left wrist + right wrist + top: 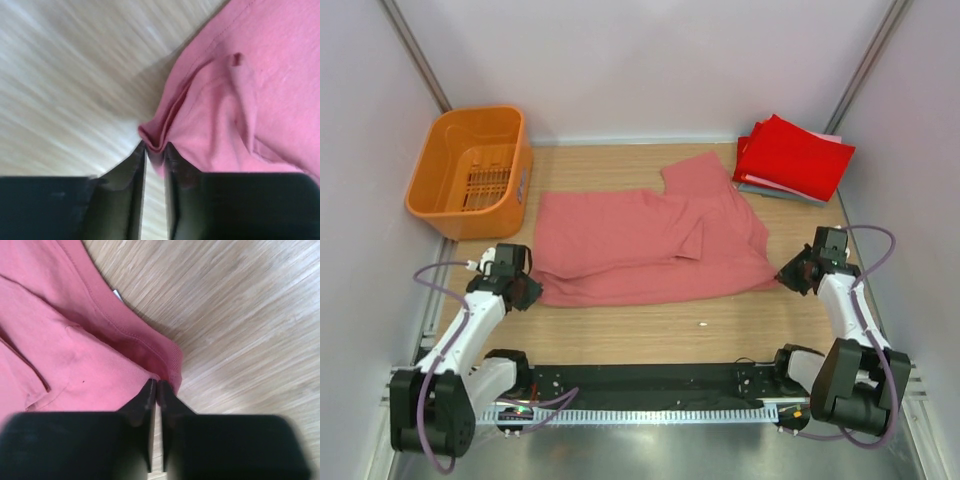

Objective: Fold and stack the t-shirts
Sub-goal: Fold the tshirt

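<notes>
I see the large salmon-pink short-sleeved cloth t-shirt (650, 245) spread across the middle of the wooden table (650, 335). The left gripper (155, 147) is almost fully closed, pinching a fold of the shirt's hem towards the left edge. The right gripper (156, 385) is closed to a sliver at the opposite, shoulder end; I cannot tell whether cloth is caught. The folded bright red t-shirt (792, 155) tops 1 stack in the far right corner. The orange plastic slotted basket (470, 170) stands in the far left corner.
</notes>
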Controlling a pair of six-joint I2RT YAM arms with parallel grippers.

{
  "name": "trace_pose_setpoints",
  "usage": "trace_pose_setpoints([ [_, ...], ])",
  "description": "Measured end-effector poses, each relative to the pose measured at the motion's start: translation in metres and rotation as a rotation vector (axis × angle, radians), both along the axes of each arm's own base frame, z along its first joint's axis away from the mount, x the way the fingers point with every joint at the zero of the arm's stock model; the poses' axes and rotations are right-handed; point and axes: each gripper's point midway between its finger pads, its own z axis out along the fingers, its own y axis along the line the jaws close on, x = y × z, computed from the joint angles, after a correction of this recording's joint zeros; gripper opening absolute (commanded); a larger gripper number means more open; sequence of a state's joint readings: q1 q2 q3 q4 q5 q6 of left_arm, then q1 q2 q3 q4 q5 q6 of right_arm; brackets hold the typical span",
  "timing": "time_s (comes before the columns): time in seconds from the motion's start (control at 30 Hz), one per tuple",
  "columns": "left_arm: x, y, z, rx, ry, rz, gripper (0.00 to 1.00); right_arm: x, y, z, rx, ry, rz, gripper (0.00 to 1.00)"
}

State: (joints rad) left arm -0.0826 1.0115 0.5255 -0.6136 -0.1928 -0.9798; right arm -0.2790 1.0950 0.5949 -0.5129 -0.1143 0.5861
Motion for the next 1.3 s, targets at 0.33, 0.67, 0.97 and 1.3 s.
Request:
trace_pose_setpoints([
  [0.33, 0.001, -0.005, 0.048, -0.036, -0.088, 0.002, 0.57, -0.001, -0.010, 0.027, -0.051, -0.065, -0.060, 1.00],
  [0.67, 0.029, -0.005, 0.033, 0.003, -0.039, -0.047, 0.47, 0.035, 0.042, 0.080, -0.035, -0.236, 0.137, 0.96],
  [0.97, 0.053, -0.002, 0.010, 0.032, 0.015, -0.042, 0.40, 0.047, 0.081, 0.074, -0.017, -0.216, 0.255, 0.94],
  [1.3, 0.081, 0.003, -0.002, 0.072, 0.026, -0.024, 0.47, 0.052, 0.082, 0.069, -0.020, -0.210, 0.259, 0.92],
])
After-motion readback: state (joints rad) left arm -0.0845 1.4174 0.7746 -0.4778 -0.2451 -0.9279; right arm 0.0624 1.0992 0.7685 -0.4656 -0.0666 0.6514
